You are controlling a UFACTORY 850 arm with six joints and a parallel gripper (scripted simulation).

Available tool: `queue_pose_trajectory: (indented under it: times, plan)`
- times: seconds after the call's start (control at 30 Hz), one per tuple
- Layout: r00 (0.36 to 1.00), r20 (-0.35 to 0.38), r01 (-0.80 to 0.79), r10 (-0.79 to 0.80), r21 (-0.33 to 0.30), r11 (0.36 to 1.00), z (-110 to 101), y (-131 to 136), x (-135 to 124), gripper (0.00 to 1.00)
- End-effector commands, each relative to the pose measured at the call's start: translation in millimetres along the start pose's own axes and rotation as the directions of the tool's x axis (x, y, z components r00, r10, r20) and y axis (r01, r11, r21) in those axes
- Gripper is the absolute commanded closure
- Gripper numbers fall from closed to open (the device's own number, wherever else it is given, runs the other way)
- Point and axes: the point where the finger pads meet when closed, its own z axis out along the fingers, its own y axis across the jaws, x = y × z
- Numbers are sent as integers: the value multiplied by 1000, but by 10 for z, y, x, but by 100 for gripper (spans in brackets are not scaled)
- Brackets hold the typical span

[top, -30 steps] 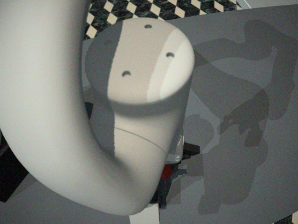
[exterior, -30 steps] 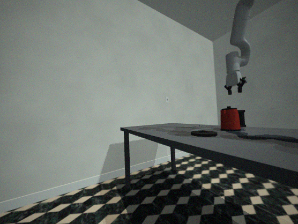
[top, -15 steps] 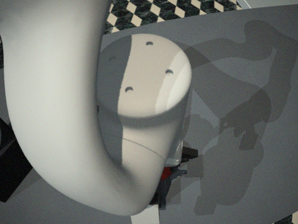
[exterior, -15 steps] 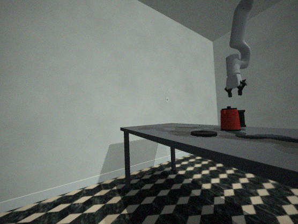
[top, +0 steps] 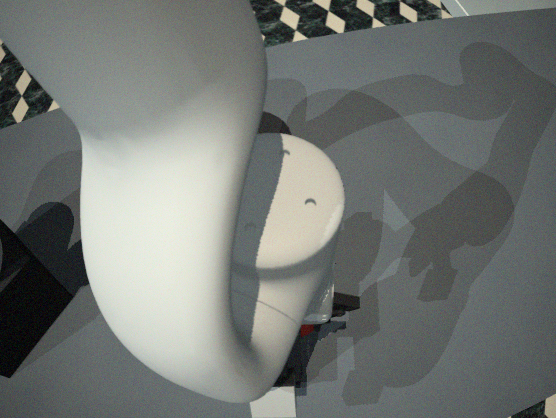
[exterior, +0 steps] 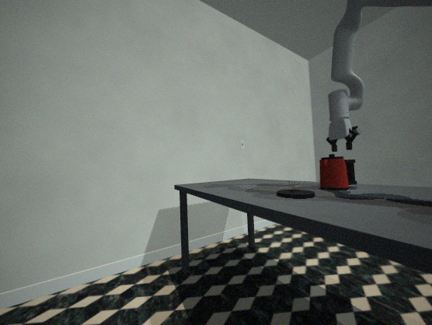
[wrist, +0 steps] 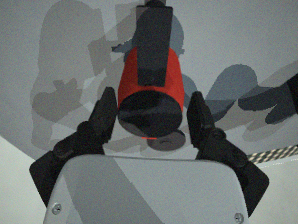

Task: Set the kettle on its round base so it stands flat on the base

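The red kettle (exterior: 333,173) stands upright on the grey table, with its black handle (exterior: 350,171) on the right side. In the wrist view the kettle (wrist: 150,90) lies straight below me, with its dark lid toward the camera and its handle (wrist: 153,43) pointing away. The black round base (exterior: 295,193) lies flat on the table to the kettle's left, apart from it; a part of it shows under the kettle in the wrist view (wrist: 166,140). My gripper (exterior: 342,144) is open and empty, a short way above the kettle's top. Its fingers stand on either side of the lid. In the top view the arm hides nearly all of the kettle; only a bit of red (top: 307,329) shows.
The arm's white links (top: 165,200) cover the left and middle of the top view. The table's near edge (exterior: 241,204) and its legs show in the exterior view, above a checkered floor. A wall stands behind the table.
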Motion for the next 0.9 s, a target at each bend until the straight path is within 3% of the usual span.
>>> queue_pose_trajectory:
  times: [0.0,0.33,0.87]
  plan:
    - [1000,1,0,0,4,1000,139,-25,2,19]
    - [1000,1,0,0,4,1000,400,-26,1,19]
    - [1000,1,0,0,4,1000,430,-26,1,19]
